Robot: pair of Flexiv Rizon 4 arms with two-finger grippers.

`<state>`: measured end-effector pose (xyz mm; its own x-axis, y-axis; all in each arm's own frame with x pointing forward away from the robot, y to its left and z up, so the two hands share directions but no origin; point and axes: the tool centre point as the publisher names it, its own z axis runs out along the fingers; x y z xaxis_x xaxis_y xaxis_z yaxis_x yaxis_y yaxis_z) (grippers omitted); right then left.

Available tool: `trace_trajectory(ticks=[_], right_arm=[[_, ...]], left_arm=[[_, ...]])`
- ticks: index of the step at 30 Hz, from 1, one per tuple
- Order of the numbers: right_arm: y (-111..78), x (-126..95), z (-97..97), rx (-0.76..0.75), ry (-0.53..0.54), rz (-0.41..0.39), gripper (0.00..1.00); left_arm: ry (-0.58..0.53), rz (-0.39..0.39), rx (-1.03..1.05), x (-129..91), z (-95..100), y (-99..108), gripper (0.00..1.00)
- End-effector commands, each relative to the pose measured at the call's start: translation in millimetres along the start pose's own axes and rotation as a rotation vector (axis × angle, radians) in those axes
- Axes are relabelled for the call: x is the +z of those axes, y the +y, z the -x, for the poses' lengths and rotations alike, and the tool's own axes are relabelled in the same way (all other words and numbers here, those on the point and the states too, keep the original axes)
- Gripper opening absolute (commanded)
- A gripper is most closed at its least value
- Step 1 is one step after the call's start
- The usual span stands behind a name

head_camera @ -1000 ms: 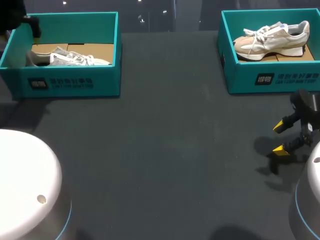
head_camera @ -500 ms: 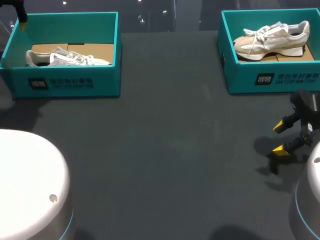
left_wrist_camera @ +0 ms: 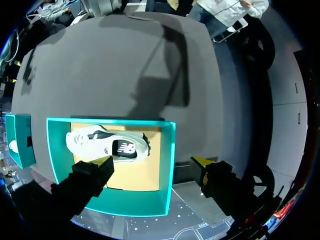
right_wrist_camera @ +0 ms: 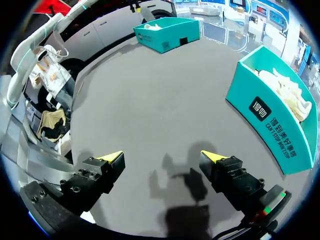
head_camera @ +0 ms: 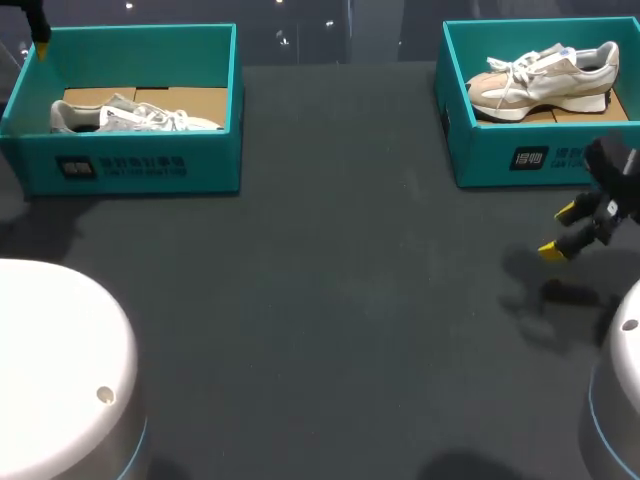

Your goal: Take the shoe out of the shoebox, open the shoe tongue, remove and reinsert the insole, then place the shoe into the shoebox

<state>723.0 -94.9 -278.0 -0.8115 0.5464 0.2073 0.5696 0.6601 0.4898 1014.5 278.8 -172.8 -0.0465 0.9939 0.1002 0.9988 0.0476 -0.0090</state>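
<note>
Two teal shoeboxes stand at the table's far side. The left shoebox (head_camera: 130, 165) holds a grey and white shoe (head_camera: 135, 117); the right shoebox (head_camera: 545, 155) holds a beige and white shoe (head_camera: 545, 80). My left gripper (head_camera: 40, 38) hangs above the left box's far left corner. In the left wrist view it (left_wrist_camera: 152, 163) is open over the box (left_wrist_camera: 169, 150), with the shoe (left_wrist_camera: 107, 145) lying on the cardboard floor below. My right gripper (head_camera: 570, 230) is open and empty, in front of the right box (right_wrist_camera: 267, 117) and above the table.
The dark grey table (head_camera: 330, 300) stretches between the two boxes and toward me. My arms' white bases sit at the near left (head_camera: 60, 370) and near right (head_camera: 620, 400) corners. The right wrist view shows the left box (right_wrist_camera: 167, 32) far across the table.
My right gripper has risen and moved closer to the right box. My left gripper has drawn back from over the left box's inside to its far left corner.
</note>
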Motion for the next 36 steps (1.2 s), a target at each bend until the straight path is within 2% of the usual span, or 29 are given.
trace_trajectory(ticks=[1, 4, 6, 16, 20, 22, 24, 25, 27, 29, 36], right_arm=[[29.2, -13, 10.5, 0.145, -0.072, -0.086, 1.0], [42.0, -26, 21.4, 0.197, -0.15, -0.121, 1.0], [49.6, -36, 28.6, 0.122, -0.199, -0.101, 1.0], [49.6, -36, 28.6, 0.122, -0.199, -0.101, 1.0], [61.7, -43, 64.3, 0.322, -0.29, -0.184, 1.0], [71.1, -49, 83.1, 0.407, -0.359, -0.261, 1.0], [81.9, -58, 101.8, 0.455, -0.369, -0.259, 1.0], [88.1, -63, 110.7, 0.483, -0.411, -0.287, 1.0], [97.0, -73, 131.7, 0.555, -0.396, -0.246, 1.0], [103.6, -81, 153.1, 0.631, -0.431, -0.266, 1.0], [103.6, -81, 153.1, 0.631, -0.431, -0.266, 1.0]], left_arm=[[0.001, 0.003, 0.001, 0, -0.5, -1, 1.0], [0.001, 0.003, 0.001, 0, -0.5, -1, 1.0], [0.001, 0.003, 0.001, 0, -0.5, -1, 1.0], [0.001, 0.003, 0.001, 0, -0.5, -1, 1.0], [0.001, 0.003, 0.001, 0, -0.5, -1, 1.0], [0.001, 0.003, 0.001, 0, -0.5, -1, 1.0], [0.001, 0.003, 0.001, 0, -0.5, -1, 1.0], [0.001, 0.003, 0.001, 0, -0.5, -1, 1.0], [0.001, 0.003, 0.001, 0, -0.5, -1, 1.0], [0.001, 0.003, 0.001, 0, -0.5, -1, 1.0], [0.001, 0.003, 0.001, 0, -0.5, -1, 1.0]])
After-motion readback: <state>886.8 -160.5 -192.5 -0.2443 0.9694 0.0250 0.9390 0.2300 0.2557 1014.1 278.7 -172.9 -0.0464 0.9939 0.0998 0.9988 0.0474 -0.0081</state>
